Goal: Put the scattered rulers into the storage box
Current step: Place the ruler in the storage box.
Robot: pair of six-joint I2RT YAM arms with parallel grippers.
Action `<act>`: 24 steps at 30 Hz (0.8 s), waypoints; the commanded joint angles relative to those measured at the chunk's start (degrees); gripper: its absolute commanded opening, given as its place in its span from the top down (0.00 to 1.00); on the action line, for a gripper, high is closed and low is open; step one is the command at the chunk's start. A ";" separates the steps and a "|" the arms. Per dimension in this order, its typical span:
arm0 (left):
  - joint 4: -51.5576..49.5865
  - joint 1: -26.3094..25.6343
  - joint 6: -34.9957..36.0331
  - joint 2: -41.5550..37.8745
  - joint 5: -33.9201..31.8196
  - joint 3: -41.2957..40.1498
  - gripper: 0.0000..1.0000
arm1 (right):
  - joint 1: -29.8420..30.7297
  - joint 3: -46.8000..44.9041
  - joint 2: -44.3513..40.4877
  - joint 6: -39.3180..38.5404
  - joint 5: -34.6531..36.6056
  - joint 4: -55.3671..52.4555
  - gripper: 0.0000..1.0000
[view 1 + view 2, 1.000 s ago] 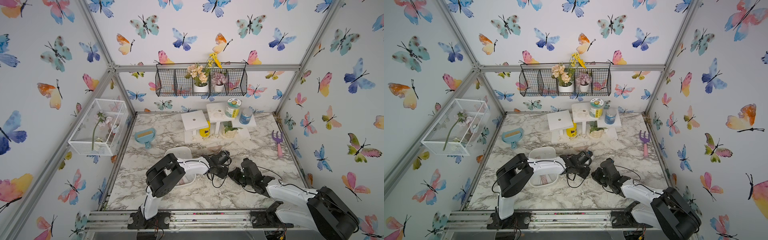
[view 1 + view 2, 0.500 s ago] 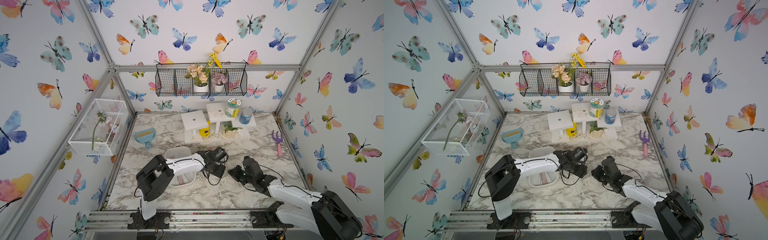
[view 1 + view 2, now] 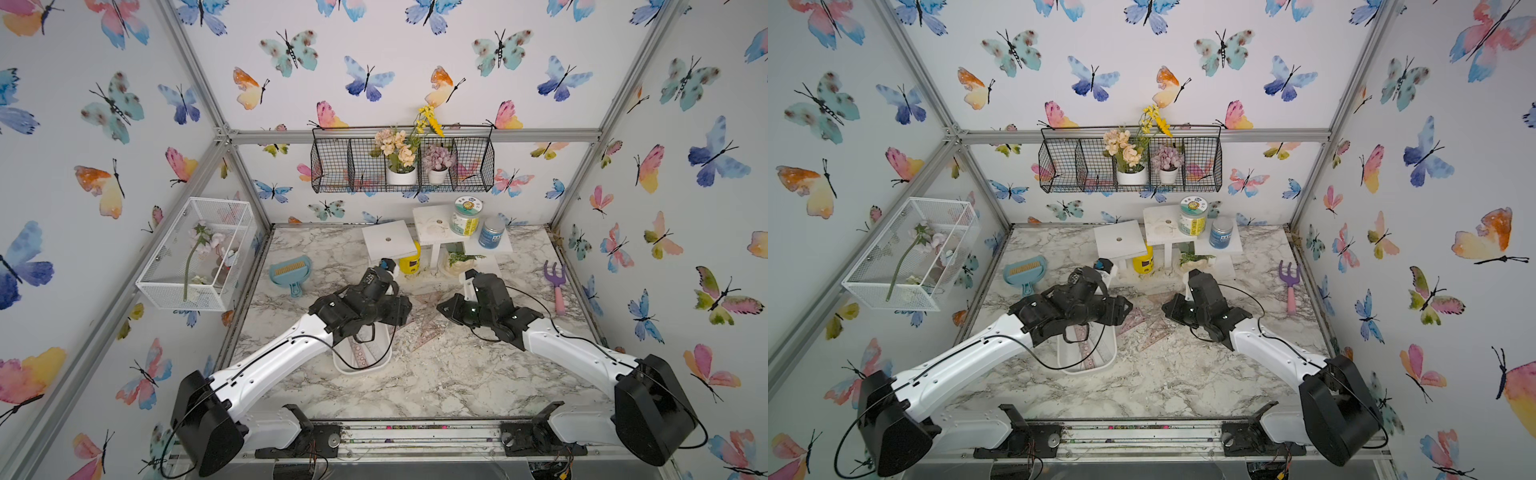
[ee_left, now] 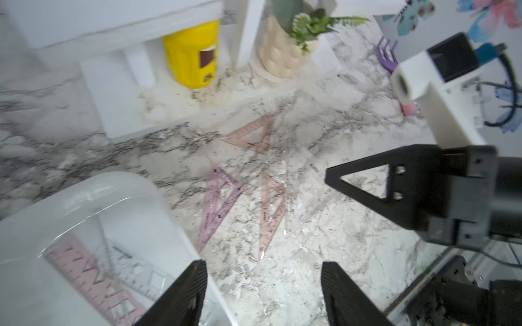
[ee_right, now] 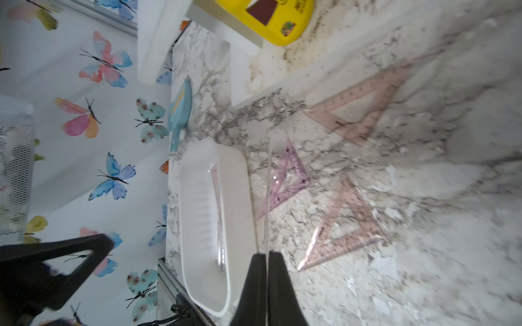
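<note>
Nearest your side, the shallow glossy white storage box [image 3: 361, 372] with rounded corners sits on the grey-veined marble tabletop [image 3: 436, 386]. It already holds a flat pink straight ruler [image 4: 93, 282] with a clear plastic ruler [image 4: 135, 268] overlapping it. Your left gripper [image 4: 262, 264] hangs at the box's far end with its jaws spread wide and nothing between them, so I judge that arm free for a fresh pick. Just beyond, between your two arms, three thin pinkish transparent set squares [image 4: 220, 197] lie flat on the marble, close together and all outside the box. Your right gripper [image 5: 266, 255] is clamped tight on a thin transparent ruler [image 5: 267, 197], seen edge-on in the right wrist view and held over the marble some way to the right of the box. Whether its far tip touches the marble, you cannot tell from here. The step in hand looks like delivering that ruler. You would need to swing the right wrist over the box, turn the strip flat and in line with the box's long side, then lower it before letting go. Draw the left arm aside first, since it crowds the box's far end. The squat yellow tub [image 4: 192, 53] under the white stands farther back is none of your concern.
</note>
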 commanded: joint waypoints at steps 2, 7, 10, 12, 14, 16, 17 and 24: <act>-1.29 6.14 -2.18 -9.15 0.10 -6.51 0.13 | 1.05 8.94 6.81 -7.10 -10.28 -3.11 0.98; -1.95 11.33 -3.17 -15.40 1.77 -9.70 0.01 | 4.57 17.98 13.24 -9.99 -12.93 -5.41 0.98; -1.10 14.67 -3.59 -17.04 5.87 -11.08 0.01 | 8.06 23.76 17.71 -12.16 -13.38 -8.33 0.99; -0.53 17.15 -3.78 -17.36 10.22 -11.80 0.01 | 10.28 26.63 20.09 -12.99 -12.77 -10.02 0.99; -0.52 18.63 -3.70 -17.64 12.03 -11.91 0.03 | 12.00 28.03 21.88 -12.87 -12.20 -10.14 0.99; -0.68 19.42 -3.80 -18.51 11.88 -12.16 0.09 | 13.42 28.65 23.25 -12.45 -11.70 -9.80 0.98; -0.93 19.78 -3.92 -19.05 11.45 -12.35 0.11 | 14.15 28.74 23.89 -11.97 -11.63 -9.29 0.97; -1.27 22.22 -3.96 -21.42 11.60 -13.41 0.20 | 17.99 29.97 28.52 -9.67 -10.57 -7.12 0.77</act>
